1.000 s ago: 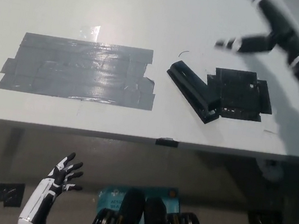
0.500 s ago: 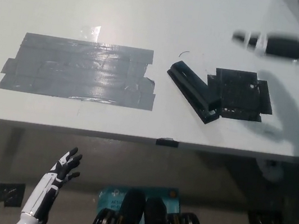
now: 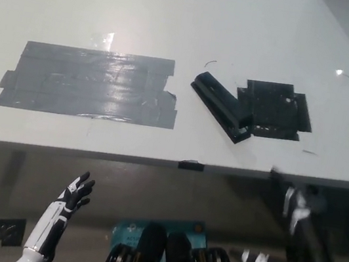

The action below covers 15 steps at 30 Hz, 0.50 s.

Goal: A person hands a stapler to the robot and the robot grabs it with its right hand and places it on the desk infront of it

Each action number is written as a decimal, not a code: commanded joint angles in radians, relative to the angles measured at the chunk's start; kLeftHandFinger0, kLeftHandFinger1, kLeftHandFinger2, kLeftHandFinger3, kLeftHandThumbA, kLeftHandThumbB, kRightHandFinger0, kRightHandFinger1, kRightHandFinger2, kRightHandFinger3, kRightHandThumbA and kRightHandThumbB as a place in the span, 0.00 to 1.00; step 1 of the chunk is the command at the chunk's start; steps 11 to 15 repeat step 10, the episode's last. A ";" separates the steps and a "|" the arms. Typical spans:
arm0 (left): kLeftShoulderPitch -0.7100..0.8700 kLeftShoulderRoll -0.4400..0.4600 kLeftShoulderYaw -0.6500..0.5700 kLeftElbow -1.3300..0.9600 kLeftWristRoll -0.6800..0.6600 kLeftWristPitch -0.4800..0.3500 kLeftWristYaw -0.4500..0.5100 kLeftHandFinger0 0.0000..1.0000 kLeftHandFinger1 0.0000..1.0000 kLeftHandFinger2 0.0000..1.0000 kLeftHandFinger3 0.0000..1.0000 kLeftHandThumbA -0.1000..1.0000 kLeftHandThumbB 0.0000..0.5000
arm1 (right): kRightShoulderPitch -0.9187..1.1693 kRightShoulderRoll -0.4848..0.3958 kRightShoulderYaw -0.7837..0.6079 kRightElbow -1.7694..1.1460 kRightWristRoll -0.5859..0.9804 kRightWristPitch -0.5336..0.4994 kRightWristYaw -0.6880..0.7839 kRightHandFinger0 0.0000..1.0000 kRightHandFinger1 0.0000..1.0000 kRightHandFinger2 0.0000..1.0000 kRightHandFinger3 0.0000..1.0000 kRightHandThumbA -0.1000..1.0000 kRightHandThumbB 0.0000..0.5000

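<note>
The black stapler lies flat on the white desk, slanting from upper left to lower right, with nothing touching it. Its right end rests against a patch of black tape. My black right hand is low at the lower right, below the desk's front edge and well away from the stapler. It is blurred, its fingers are spread and it holds nothing. My white left hand rests at the lower left under the desk edge, open with fingers apart.
A wide patch of grey tape covers the desk's left half. The desk's front edge crosses the picture, with a small dark tab at its middle. Below it lies the floor, with dark marks.
My right arm has swung from above the desk's far right down to below the front edge at the lower right. The stapler has stayed where it lies. The view has shifted slightly.
</note>
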 commanded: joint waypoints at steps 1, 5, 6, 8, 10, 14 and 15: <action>-0.012 0.011 -0.004 -0.008 0.017 -0.050 -0.002 0.98 1.00 1.00 1.00 1.00 1.00 | -0.015 0.022 0.010 0.096 0.033 -0.119 -0.022 1.00 1.00 1.00 1.00 1.00 0.64; 0.020 0.005 -0.006 -0.028 0.010 -0.041 -0.004 1.00 1.00 1.00 1.00 1.00 0.99 | 0.004 0.007 0.030 0.178 0.004 -0.125 -0.011 1.00 1.00 1.00 1.00 1.00 0.63; 0.024 0.002 -0.007 -0.026 0.011 -0.046 -0.003 1.00 1.00 1.00 1.00 1.00 0.99 | 0.011 -0.001 0.034 0.188 -0.003 -0.126 -0.009 1.00 1.00 1.00 1.00 1.00 0.63; 0.030 -0.001 -0.007 -0.032 0.011 -0.045 -0.002 1.00 1.00 1.00 1.00 1.00 1.00 | 0.018 -0.010 0.039 0.209 -0.008 -0.138 -0.009 1.00 1.00 1.00 1.00 1.00 0.62; 0.034 -0.003 -0.005 -0.038 0.007 -0.034 -0.001 1.00 1.00 1.00 1.00 1.00 1.00 | 0.020 -0.012 0.041 0.214 -0.008 -0.140 -0.010 1.00 1.00 1.00 1.00 1.00 0.62; 0.034 -0.003 -0.005 -0.038 0.007 -0.034 -0.001 1.00 1.00 1.00 1.00 1.00 1.00 | 0.020 -0.012 0.041 0.214 -0.008 -0.140 -0.010 1.00 1.00 1.00 1.00 1.00 0.62; 0.034 -0.003 -0.005 -0.038 0.007 -0.034 -0.001 1.00 1.00 1.00 1.00 1.00 1.00 | 0.020 -0.012 0.041 0.214 -0.008 -0.140 -0.010 1.00 1.00 1.00 1.00 1.00 0.62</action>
